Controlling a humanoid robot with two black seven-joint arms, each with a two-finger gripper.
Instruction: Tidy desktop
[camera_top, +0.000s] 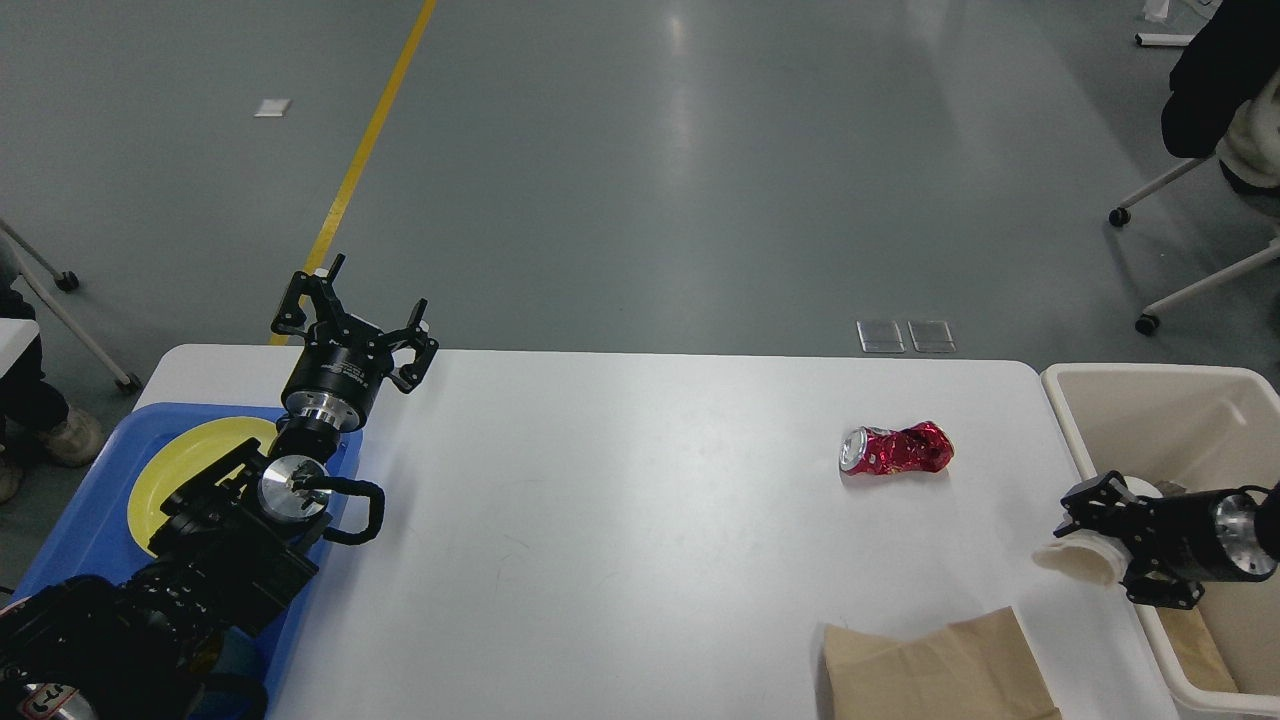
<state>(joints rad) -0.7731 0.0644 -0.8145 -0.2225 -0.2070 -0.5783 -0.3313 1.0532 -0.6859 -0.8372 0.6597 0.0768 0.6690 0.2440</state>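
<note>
Desktop (620, 520) fills the middle of the view, with a crushed red can (896, 450) lying toward its right. Right gripper (1085, 540) has its jaws clamped on a white paper cup (1075, 562) near the beige bin (1100, 385). Left gripper (352, 318) points level, spread wide just past the blue tray (70, 545), nothing in it. Brown paper bag (935, 670) at the near edge.

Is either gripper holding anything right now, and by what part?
The right gripper holds the paper cup, clamped near its rim, beside the bin. The left gripper is open and empty.
</note>
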